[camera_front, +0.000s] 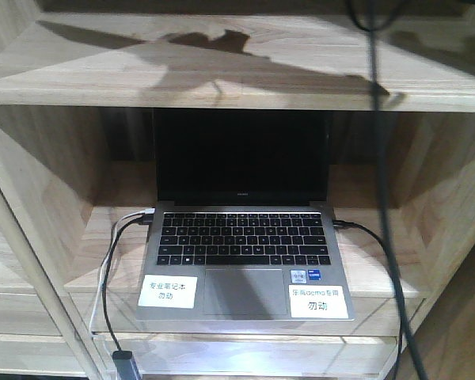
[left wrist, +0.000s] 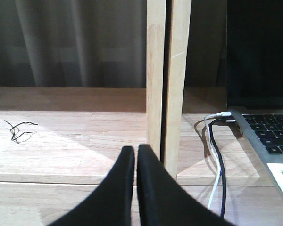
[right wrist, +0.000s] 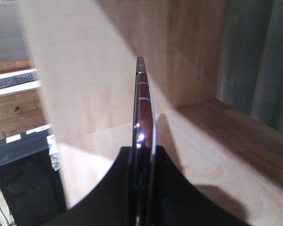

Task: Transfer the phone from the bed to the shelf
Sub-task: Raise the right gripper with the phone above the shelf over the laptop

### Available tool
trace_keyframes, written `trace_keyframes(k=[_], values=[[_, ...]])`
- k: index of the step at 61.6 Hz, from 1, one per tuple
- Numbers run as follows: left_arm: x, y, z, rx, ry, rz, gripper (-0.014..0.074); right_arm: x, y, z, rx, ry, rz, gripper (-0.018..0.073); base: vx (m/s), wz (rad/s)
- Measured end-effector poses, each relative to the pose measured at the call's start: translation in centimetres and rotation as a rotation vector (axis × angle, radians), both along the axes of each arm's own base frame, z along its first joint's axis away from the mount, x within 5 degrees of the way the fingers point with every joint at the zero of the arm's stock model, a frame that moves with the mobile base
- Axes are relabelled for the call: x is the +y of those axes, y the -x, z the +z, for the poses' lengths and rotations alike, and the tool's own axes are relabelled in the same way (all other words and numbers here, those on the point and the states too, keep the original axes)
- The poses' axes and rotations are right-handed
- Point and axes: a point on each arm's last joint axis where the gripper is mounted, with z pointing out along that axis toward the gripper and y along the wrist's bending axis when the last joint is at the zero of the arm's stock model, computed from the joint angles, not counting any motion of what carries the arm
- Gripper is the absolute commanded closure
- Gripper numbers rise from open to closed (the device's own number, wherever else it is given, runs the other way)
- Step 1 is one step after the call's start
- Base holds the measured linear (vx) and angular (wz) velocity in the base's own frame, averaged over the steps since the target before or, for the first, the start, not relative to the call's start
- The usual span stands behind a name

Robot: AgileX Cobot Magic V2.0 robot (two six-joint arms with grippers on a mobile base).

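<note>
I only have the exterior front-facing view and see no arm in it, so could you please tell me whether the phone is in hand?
Observer: Yes. The right tool is shut on the slim glossy black phone, held edge-on.
Operator: Where is it, please?
Observer: Above a bare board of the light wooden shelf, beside an angled side panel.
Operator: And the left tool?
Observer: The left tool is shut and empty, left of the silver laptop.

Light-wood shelf [camera_front: 222, 79]: open laptop [camera_front: 241, 265] on middle board, two cables [left wrist: 216, 155] just left of laptop.
</note>
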Motion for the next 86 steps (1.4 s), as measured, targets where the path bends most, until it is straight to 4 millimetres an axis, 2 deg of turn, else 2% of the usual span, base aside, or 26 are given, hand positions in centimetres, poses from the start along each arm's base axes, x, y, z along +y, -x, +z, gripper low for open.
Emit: trace_keyframes(k=[12,24,38,58,65,74,86], values=[[0.0,0.0,0.0,0.0,0.0,0.0,0.0596,1.3,-3.6,-1.9,0.067,-0.01,0.008,0.0561,0.0,0.0],[0.0,0.0,0.0,0.0,0.0,0.0,0.0596,2.2,-5.8,-3.9,0.113,-0.007,0.011,0.0561,0.0,0.0],[0.0,0.0,0.0,0.0,0.0,0.0,0.0596,2.6,-7.3,-5.9,0.16,-0.005,0.005,0.0561,0.0,0.0],[0.0,0.0,0.0,0.0,0.0,0.0,0.0596,2.7,-7.8,-6.3,0.166,-0.015,-0.015,0.0539,0.0,0.0],[0.0,0.0,0.0,0.0,0.0,0.0,0.0596,2.7,-7.8,-6.4,0.162,-0.005,-0.018,0.0492,0.0,0.0],[0.0,0.0,0.0,0.0,0.0,0.0,0.0596,2.6,-7.9,-6.6,0.149,0.03,-0.024,0.0385,0.0,0.0],[0.0,0.0,0.0,0.0,0.0,0.0,0.0596,2.5,-8.0,-6.9,0.135,0.067,-0.035,0.015,0.0,0.0]])
